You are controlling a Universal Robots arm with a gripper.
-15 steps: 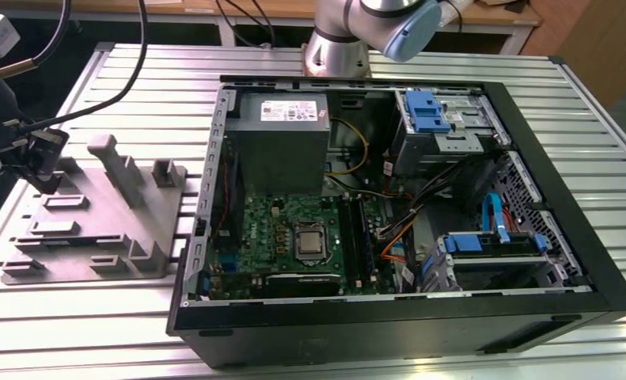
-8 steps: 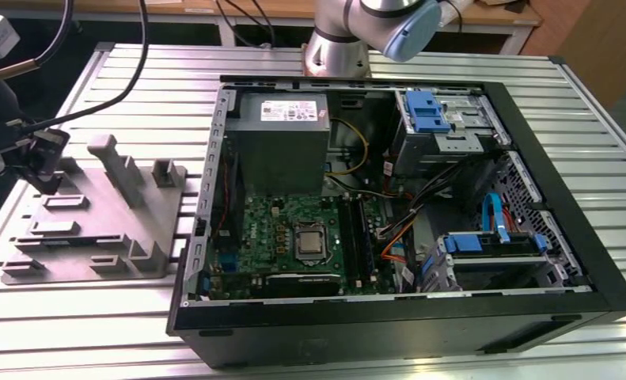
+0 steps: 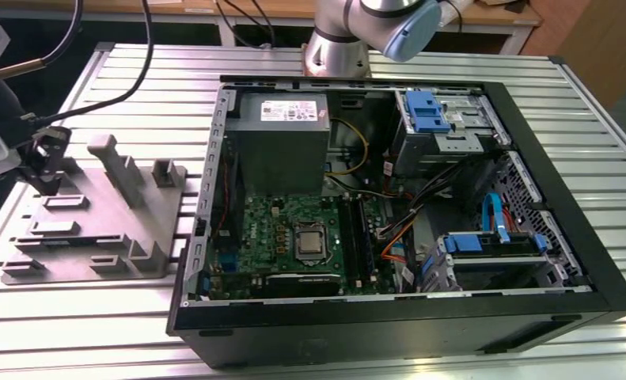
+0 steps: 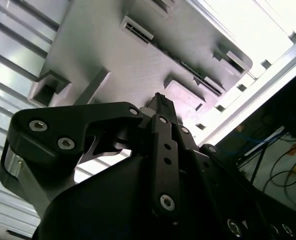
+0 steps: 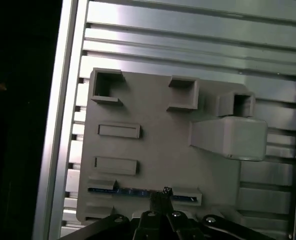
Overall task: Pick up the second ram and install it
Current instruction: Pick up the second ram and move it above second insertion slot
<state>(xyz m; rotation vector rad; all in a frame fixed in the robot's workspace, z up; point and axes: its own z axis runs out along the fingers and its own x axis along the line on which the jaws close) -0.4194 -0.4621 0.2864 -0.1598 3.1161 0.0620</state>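
The second ram (image 5: 120,191) is a thin dark blue-green stick standing on edge in a slot of the grey fixture block (image 5: 158,155). In the first wrist view my gripper (image 5: 162,195) lines up over the stick's middle, its fingertips pressed together with nothing between them. In the second wrist view the gripper (image 4: 160,100) hangs a short way above the block (image 4: 113,55), not touching it. In the exterior view the gripper (image 3: 47,184) is over the far-left corner of the fixture block (image 3: 101,229), well away from the open computer case (image 3: 566,269).
Inside the case lie the green motherboard (image 3: 275,229) and long black memory slots (image 3: 360,237), with a grey power supply (image 3: 281,142), blue drive cages (image 3: 423,111) and loose cables around them. A tall grey post (image 3: 112,166) rises from the fixture. Everything rests on a ribbed aluminium table (image 3: 81,332).
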